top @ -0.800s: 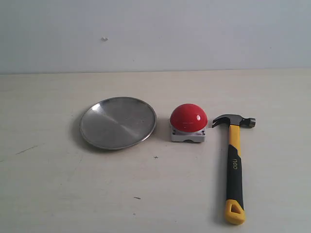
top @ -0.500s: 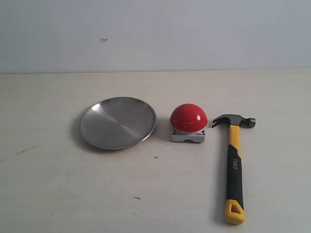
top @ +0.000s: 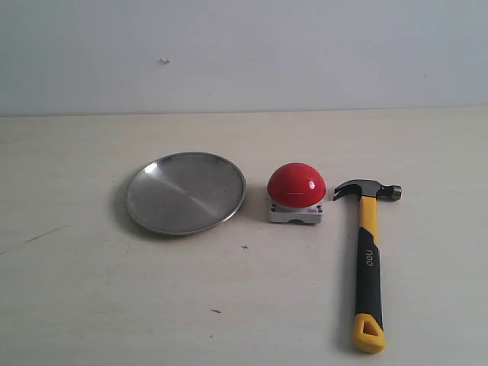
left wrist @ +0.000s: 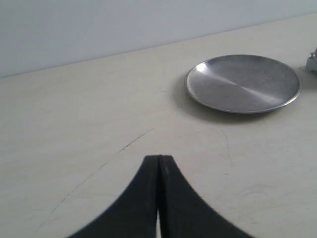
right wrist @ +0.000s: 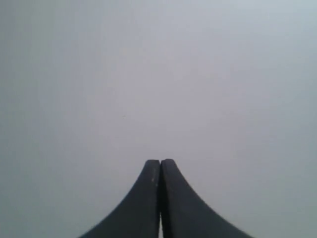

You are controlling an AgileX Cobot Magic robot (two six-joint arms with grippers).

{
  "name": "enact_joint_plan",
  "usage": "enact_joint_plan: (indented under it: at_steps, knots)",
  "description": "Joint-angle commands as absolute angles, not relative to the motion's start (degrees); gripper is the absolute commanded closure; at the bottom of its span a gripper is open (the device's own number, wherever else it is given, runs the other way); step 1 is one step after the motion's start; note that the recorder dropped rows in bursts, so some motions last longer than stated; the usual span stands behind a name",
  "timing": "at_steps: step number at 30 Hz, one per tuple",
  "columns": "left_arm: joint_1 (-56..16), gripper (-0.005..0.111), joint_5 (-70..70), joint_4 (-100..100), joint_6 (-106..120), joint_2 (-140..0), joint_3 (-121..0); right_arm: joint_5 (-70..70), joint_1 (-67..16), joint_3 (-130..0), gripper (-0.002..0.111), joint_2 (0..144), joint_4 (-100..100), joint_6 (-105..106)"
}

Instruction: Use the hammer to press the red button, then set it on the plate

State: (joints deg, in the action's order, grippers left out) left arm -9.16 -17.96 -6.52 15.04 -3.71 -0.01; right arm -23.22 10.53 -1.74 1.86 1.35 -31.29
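Pre-grasp: left gripper (left wrist: 159, 161) and right gripper (right wrist: 160, 163) closed, empty; hammer (top: 369, 259) lies untouched, right likely must open and grasp it

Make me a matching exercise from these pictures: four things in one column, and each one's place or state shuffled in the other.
Column one:
1. hammer
2. red button
3. plate
4. left gripper

Column two:
A. middle of the row in the exterior view
B. fingers shut, holding nothing
C. leftmost of the row
D. rightmost of the row, lying flat

Pairs: 1-D, 2-A, 3-C, 4-B
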Motion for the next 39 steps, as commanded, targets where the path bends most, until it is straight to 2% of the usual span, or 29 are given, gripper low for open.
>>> enact_joint_plan:
  at_steps: [1,7,12,14,17,21,23,27,30,34,39]
  knots:
    - [-9.0,0.107,-17.9,-6.5,14.7,-3.4,0.0,-16.2,10.7,-10.8,0.108,6.0,13.3,-44.5]
    - [-9.0,0.107,-17.9,-6.5,14.7,-3.4,0.0,-12.5,10.7,-22.7,0.108,21.9,20.7,-46.5]
    - [-9.0,0.107,-17.9,-6.5,14.7,-3.4,0.0,1.9,10.7,-35.2,0.108,40.4,27.5,-46.5]
    - [-9.0,0.107,-17.9,-6.5,14.7,-3.4,0.0,11.1,10.7,-40.3,0.108,52.2,26.8,-44.2]
    - [-9.0,0.107,-17.9,-6.5,14.7,-3.4,0.0,25.2,8.5,-46.9,0.108,68.0,10.1,-24.3]
    - [-9.0,0.107,-17.9,-6.5,14.7,-3.4,0.0,41.4,2.8,-54.1,0.108,78.5,-1.8,-9.0]
    - [-9.0,0.107,-17.9,-6.5,14.7,-3.4,0.0,44.8,0.0,-56.2,0.108,82.0,-1.8,-9.6]
    - [-9.0,0.107,-17.9,-6.5,14.7,-3.4,0.0,42.9,-6.4,-60.2,0.108,91.1,0.6,-18.5]
    - [-9.0,0.107,-17.9,-6.5,14.7,-3.4,0.0,46.8,-7.0,-65.8,0.108,97.6,3.9,-27.2]
    - [-9.0,0.107,-17.9,-6.5,14.7,-3.4,0.0,52.6,-7.0,-71.9,0.108,104.7,3.5,-28.7]
    - [-9.0,0.107,-17.9,-6.5,14.7,-3.4,0.0,51.0,-7.0,-74.5,0.086,109.9,3.4,-28.7]
